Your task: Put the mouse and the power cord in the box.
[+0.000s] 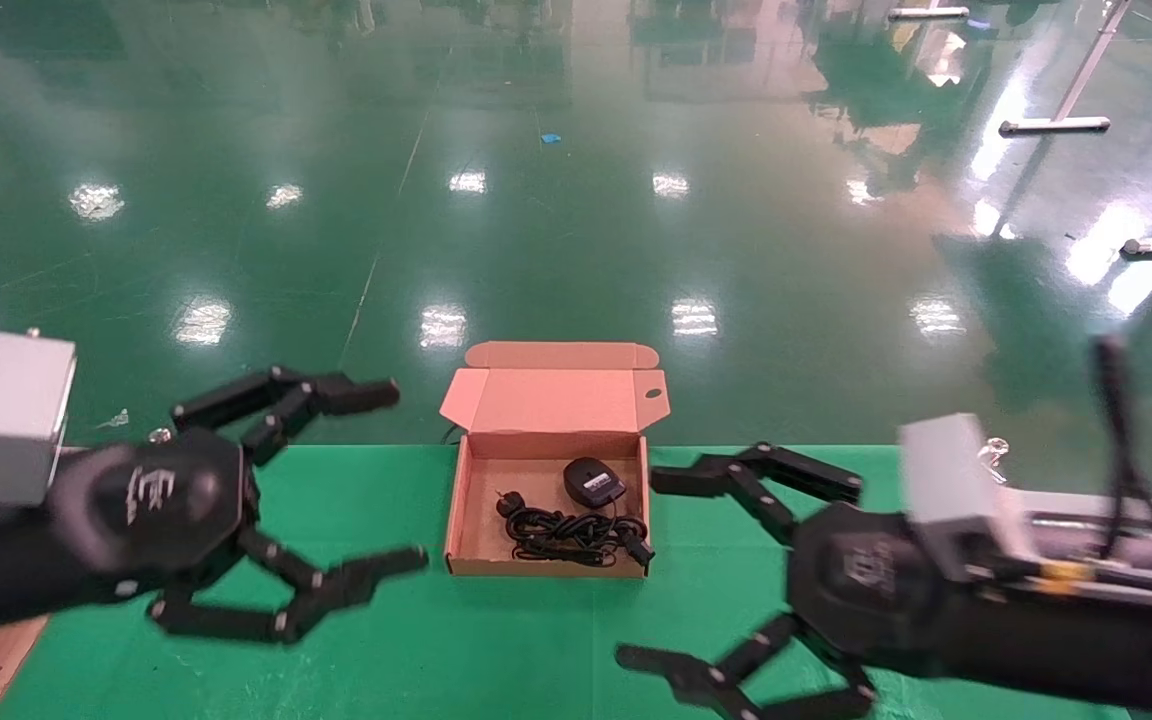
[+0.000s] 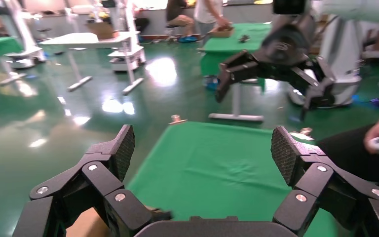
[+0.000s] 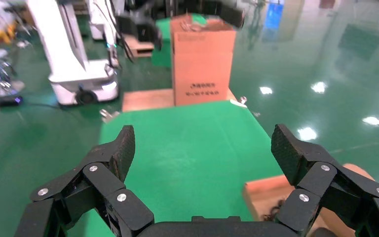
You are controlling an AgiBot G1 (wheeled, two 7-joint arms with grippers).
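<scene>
Head view, centre of the frame: the box (image 1: 481,520) sits open on the green tabletop (image 1: 496,650), its lid (image 1: 553,400) folded back toward the far edge. Inside, the mouse (image 1: 593,481) lies at the upper right of the compartment, and the power cord (image 1: 573,531) lies in a loose bundle just below it along the near wall, its plug at the lower right corner. Mouse and cord are close together; whether they touch cannot be told.

Lower left of the frame: the left gripper (image 1: 408,478) hangs above the tabletop beside the box, fingers (image 1: 356,395) spread wide and holding nothing.

Lower right of the frame: the right gripper (image 1: 644,568) hangs on the opposite side of the box, fingers (image 1: 696,480) likewise spread wide and empty.

Right wrist view: a corner of the box (image 3: 264,195) shows at the lower right, between the spread fingers (image 3: 121,150).
</scene>
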